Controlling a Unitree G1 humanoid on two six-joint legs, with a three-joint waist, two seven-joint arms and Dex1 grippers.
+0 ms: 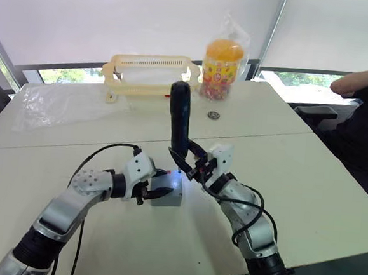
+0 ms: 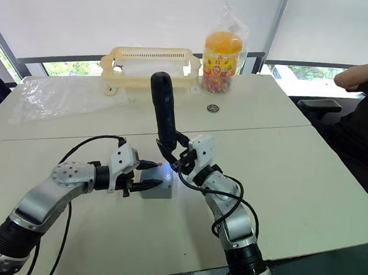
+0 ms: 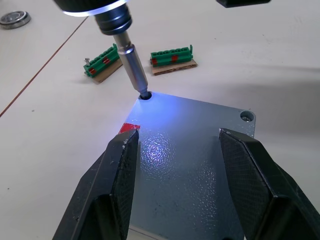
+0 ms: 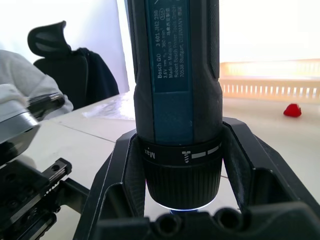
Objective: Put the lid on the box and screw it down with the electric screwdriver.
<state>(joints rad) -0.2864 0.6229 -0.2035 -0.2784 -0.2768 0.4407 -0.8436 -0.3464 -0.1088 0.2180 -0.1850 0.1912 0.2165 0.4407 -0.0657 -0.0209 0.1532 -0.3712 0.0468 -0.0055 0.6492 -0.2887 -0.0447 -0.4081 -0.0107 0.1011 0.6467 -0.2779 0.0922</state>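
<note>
Left eye view: our right gripper point(image 1: 194, 167) clamps the electric screwdriver point(image 1: 179, 121) tilted above the box point(image 1: 169, 193); our bent left arm reaches in beside the box.

Left wrist view: open left fingers point(image 3: 122, 170) straddle the lid point(image 3: 192, 165) on the box; the bit could slip from the lid's corner hole.

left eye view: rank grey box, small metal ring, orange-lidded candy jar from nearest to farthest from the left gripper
1. Small square grey plastic box, at the left gripper.
2. Small round metal ring, farther back on the table.
3. Orange-lidded candy jar, at the far edge.
</note>
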